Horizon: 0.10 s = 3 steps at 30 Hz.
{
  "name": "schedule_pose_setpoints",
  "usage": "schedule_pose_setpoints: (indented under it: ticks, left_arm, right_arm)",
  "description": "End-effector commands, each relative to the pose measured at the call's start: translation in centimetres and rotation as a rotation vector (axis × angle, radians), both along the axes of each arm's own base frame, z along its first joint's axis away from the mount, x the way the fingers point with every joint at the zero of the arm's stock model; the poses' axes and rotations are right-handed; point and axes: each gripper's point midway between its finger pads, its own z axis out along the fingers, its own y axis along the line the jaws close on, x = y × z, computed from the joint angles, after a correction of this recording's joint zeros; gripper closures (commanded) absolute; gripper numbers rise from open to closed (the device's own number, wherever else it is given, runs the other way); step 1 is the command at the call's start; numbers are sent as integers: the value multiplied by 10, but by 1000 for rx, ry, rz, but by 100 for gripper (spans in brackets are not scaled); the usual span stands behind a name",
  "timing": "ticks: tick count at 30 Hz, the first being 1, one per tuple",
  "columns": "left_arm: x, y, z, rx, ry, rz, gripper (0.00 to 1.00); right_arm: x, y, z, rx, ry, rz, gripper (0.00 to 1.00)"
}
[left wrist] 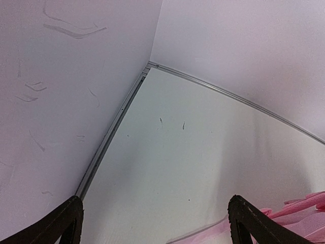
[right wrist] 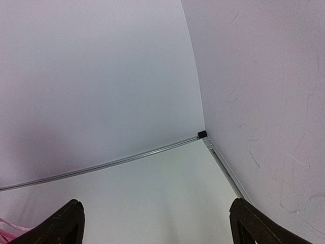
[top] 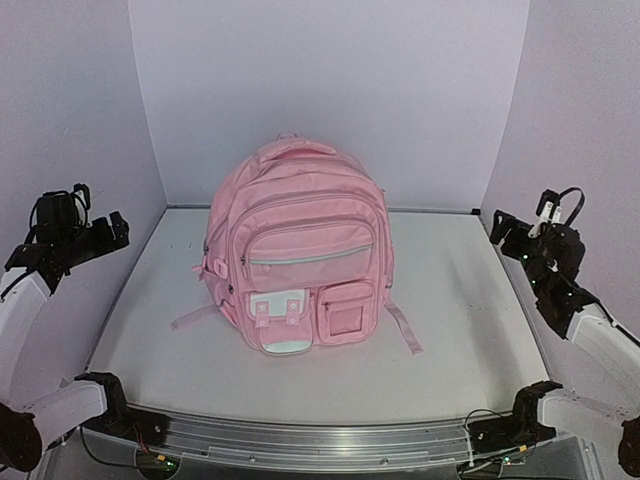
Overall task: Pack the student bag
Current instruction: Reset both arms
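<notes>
The student bag, a large light-pink backpack, stands upright in the middle of the white table, its front pockets and white flap facing me. All its zips look shut, and its straps trail out to both sides. My left gripper hovers at the table's left edge, well clear of the bag, open and empty. In the left wrist view the left gripper frames bare table, with a pink edge of the bag at the lower right. My right gripper hangs at the right edge, likewise open and empty. In the right wrist view the right gripper faces the far right corner.
Pale walls close in the table at the back, left and right. A metal rail with cables runs along the near edge between the arm bases. Thin metal strips line the foot of the walls.
</notes>
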Motion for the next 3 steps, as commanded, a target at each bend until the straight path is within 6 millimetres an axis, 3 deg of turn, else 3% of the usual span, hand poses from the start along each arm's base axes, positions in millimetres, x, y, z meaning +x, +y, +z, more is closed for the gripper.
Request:
schedule_pose_setpoints:
  ticks: [1, 3]
  left_arm:
    - [0, 0, 11, 2, -41, 2, 0]
    - [-1, -1, 12, 0, -46, 0, 0]
  right_arm:
    - [-4, -2, 27, 1, -93, -10, 2]
    - [-4, -2, 28, -1, -94, -12, 2]
